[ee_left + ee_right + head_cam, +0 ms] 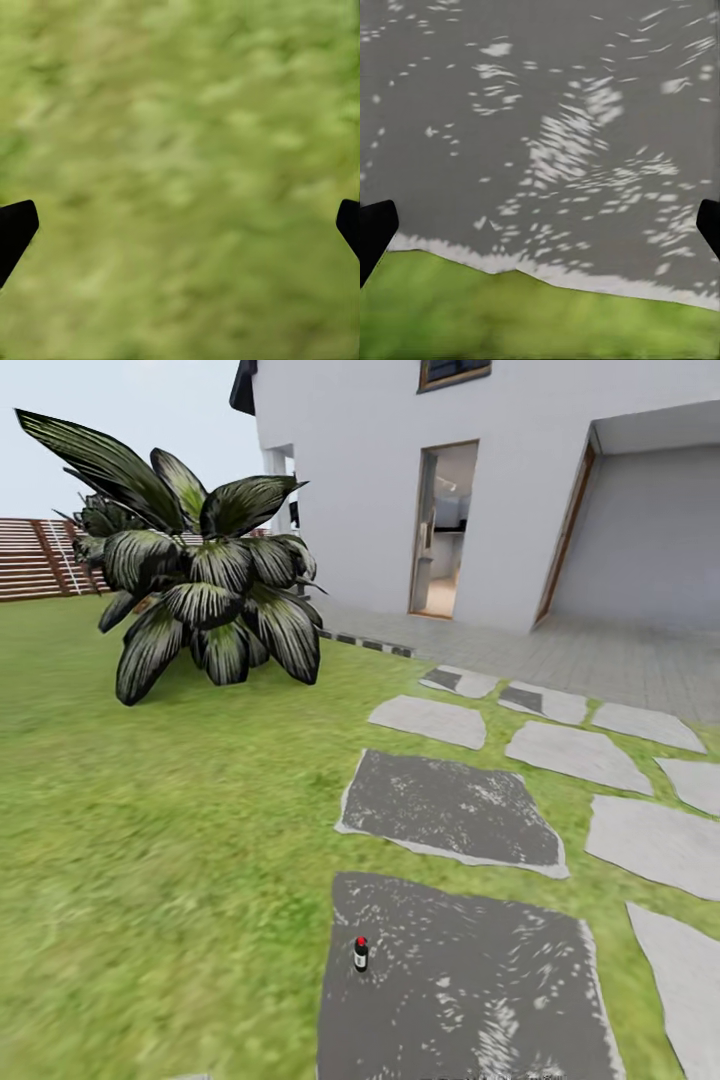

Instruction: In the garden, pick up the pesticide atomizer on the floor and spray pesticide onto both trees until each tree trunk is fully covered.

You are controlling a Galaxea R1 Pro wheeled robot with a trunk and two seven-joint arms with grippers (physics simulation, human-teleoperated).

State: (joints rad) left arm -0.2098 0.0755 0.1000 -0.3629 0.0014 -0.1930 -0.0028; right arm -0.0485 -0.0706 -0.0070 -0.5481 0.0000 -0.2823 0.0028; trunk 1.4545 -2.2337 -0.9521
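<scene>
Spotting atomizer (361,954) upright on dark paving slab (470,990), near its grass-side edge. Looks small, light, rigid, likely tippy; grip body below red cap. Both claws spread wide, empty.

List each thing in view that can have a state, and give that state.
pesticide atomizer: upright on a dark paving stone, not held.
left gripper: open, empty, over grass.
right gripper: open, empty, over the stone's edge.
house door: open.

Green grass floor (170,840), grey paving stones (450,810) set in it, apparently the small pesticide atomizer (361,954) upright on the nearest
</scene>
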